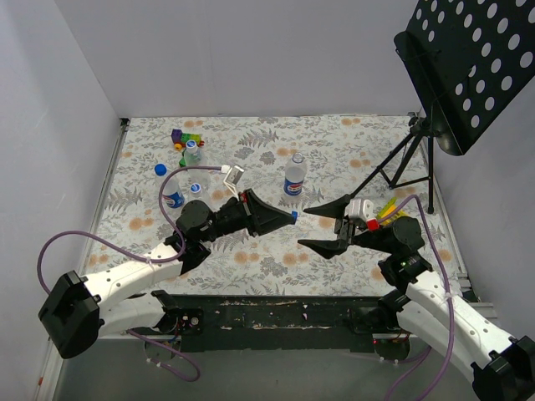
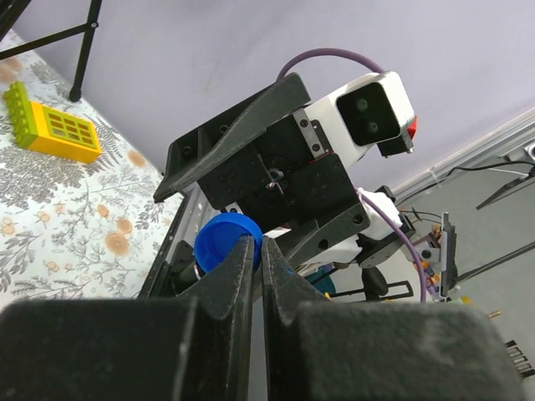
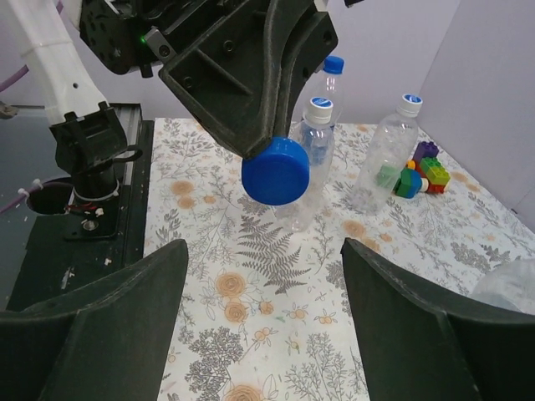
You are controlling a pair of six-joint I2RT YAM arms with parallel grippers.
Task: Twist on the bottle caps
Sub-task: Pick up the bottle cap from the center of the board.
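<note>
My left gripper (image 1: 289,215) is shut on a bright blue bottle cap (image 1: 295,215), held above the mat mid-table. The left wrist view shows the cap (image 2: 219,244) pinched at the tips of its fingers (image 2: 238,267). Facing it, my right gripper (image 1: 303,227) stands open and holds nothing. From the right wrist the cap (image 3: 276,171) hangs just ahead of that gripper (image 3: 263,276). A Pepsi bottle (image 1: 294,177) stands behind the cap. A blue-capped Pepsi bottle (image 1: 170,191) and a clear bottle (image 1: 192,153) stand at the far left. Three capped bottles (image 3: 313,154) show in the right wrist view.
Multicoloured toy blocks (image 1: 185,136) lie at the back left, beside the clear bottle. A black music stand (image 1: 468,67) on a tripod rises at the right. A yellow and green block (image 2: 54,129) lies near the right arm. A crinkled clear bottle (image 3: 510,288) is at the right wrist view's edge.
</note>
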